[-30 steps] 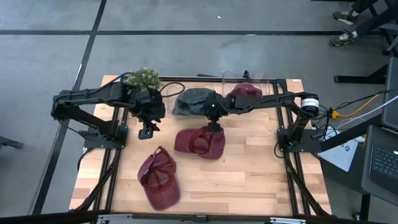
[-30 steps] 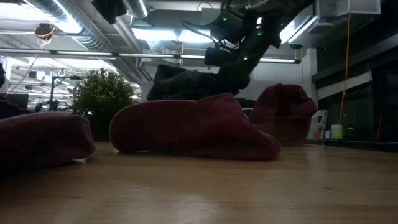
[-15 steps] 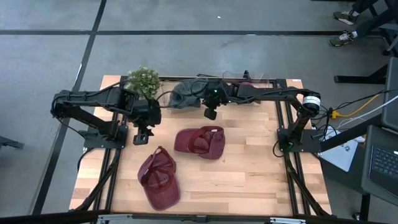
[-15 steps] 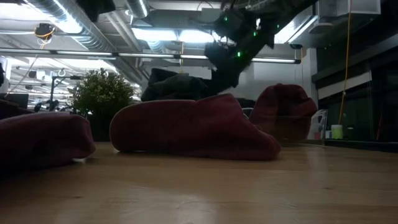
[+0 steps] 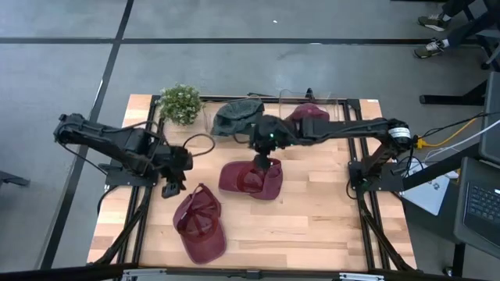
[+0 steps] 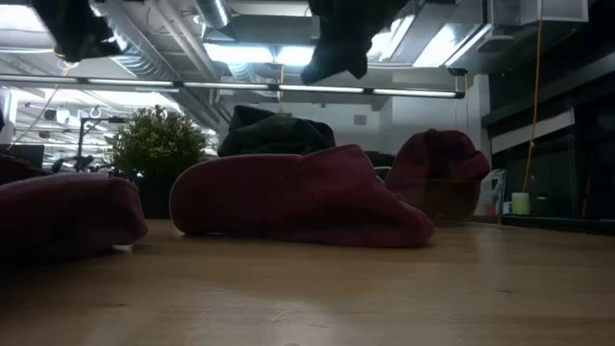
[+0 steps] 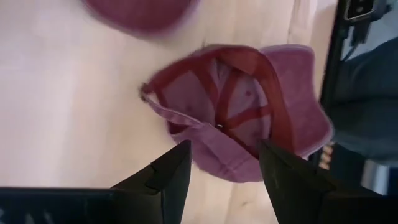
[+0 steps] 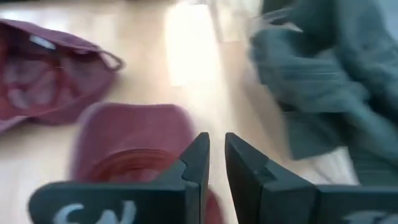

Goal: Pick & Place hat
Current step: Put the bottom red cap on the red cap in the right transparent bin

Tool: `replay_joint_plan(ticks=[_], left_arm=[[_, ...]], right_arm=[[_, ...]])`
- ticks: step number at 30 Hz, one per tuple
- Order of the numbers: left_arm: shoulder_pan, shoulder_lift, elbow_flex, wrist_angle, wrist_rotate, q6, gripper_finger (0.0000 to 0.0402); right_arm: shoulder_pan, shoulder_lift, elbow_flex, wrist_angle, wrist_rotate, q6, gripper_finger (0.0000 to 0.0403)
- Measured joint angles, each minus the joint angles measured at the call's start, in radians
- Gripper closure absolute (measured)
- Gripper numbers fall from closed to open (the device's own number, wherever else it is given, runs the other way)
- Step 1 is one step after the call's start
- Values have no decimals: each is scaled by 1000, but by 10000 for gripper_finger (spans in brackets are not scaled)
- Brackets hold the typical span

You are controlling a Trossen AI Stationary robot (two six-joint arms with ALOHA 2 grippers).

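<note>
Right gripper (image 5: 266, 164) drops the green hat (image 5: 237, 115) at the surface's far edge and swings over the center maroon hat (image 5: 251, 179), fingers nearly clenched, empty. Left gripper (image 5: 170, 190) comes down over the near-left maroon hat (image 5: 200, 223), fingers spread, released. Risk: clenched fingers just shove the cap.

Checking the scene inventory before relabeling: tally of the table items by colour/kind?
Maroon caps: 3, one at the front left, one mid-table, one at the back right
Dark green cap: 1, at the back
Potted plant: 1, at the back left corner
Total: 5
</note>
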State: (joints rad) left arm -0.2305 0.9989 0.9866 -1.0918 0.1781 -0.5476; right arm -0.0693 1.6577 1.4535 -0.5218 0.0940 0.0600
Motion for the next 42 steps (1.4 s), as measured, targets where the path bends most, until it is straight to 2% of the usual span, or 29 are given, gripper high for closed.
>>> replay_joint_plan(ticks=[7,11,16,21,26,30,34,42], left_arm=[[-139,-21,-163,185,5,-185,219],[-208,-1,-256,299,-36,-257,210],[-253,41,-332,331,-45,-394,174],[-274,100,-371,357,-46,-489,131],[-283,173,-378,478,-38,-516,101],[-292,215,-378,565,-38,-506,94],[-308,262,-378,581,-47,-468,94],[-332,394,-375,571,-130,-463,105]], right_arm=[[84,1,6,7,0,74,350],[116,1,6,7,0,157,350],[155,1,6,7,5,205,350],[190,1,6,6,67,238,350],[211,1,6,4,90,268,350],[223,1,6,-3,90,282,350],[225,1,6,-17,90,296,350],[225,1,6,-79,89,308,350]])
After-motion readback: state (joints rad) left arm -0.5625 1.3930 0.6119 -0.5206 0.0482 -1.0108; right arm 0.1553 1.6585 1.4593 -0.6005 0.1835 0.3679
